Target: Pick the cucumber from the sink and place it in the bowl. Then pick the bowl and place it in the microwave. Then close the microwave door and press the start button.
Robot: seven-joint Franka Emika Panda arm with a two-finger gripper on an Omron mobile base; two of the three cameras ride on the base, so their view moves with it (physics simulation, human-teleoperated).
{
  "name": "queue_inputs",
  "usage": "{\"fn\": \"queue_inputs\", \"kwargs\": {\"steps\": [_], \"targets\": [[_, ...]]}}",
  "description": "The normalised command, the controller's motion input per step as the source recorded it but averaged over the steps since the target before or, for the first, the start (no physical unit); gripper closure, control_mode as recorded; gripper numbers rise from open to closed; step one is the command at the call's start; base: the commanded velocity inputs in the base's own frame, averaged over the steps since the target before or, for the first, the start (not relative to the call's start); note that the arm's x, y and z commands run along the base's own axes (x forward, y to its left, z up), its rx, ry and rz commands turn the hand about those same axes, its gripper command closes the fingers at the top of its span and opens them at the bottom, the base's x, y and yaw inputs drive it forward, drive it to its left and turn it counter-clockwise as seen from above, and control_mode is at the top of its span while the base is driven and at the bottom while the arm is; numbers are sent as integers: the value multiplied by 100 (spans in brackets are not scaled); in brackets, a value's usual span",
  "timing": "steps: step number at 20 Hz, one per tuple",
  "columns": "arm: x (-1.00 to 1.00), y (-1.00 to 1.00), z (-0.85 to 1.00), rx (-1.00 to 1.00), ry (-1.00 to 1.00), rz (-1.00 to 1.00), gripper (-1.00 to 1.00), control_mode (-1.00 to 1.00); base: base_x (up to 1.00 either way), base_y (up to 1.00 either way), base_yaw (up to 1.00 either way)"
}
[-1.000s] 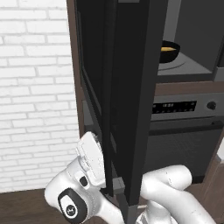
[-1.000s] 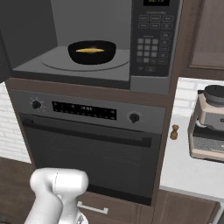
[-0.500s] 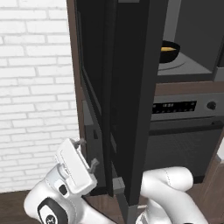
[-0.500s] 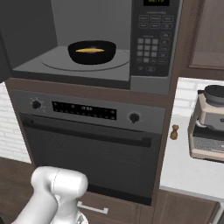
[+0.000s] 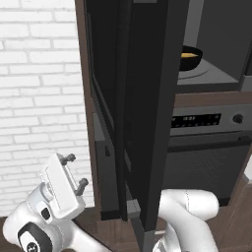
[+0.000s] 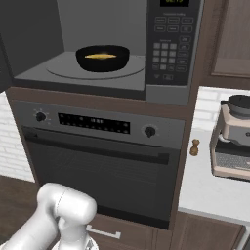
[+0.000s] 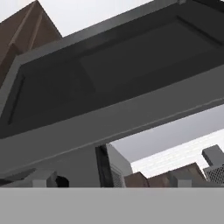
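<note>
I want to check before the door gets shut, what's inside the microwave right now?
The black bowl sits on the round turntable plate inside the microwave, with the yellowish cucumber lying in it. The bowl's wall hides the cucumber's underside.

Cucumber [image 6: 101, 56] in bowl [image 6: 103, 58], inside microwave [image 6: 78, 73].

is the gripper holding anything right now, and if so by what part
Nothing is held. The gripper is open and empty, low beside the open microwave door; the bowl sits inside the microwave.
</note>
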Motion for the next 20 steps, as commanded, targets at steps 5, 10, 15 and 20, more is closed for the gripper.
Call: {"fn": "queue_inputs", "kwargs": {"steps": [5,10,15,20], "targets": [[0,0,55,0,-10,0,-100,-100,0,0,0],[0,-15,48,0,-10,0,-100,-100,0,0,0],[-2,-52,38,5,-10,0,-100,-100,0,0,0],[-4,-74,36,11,-8,0,-100,-100,0,0,0]]}}
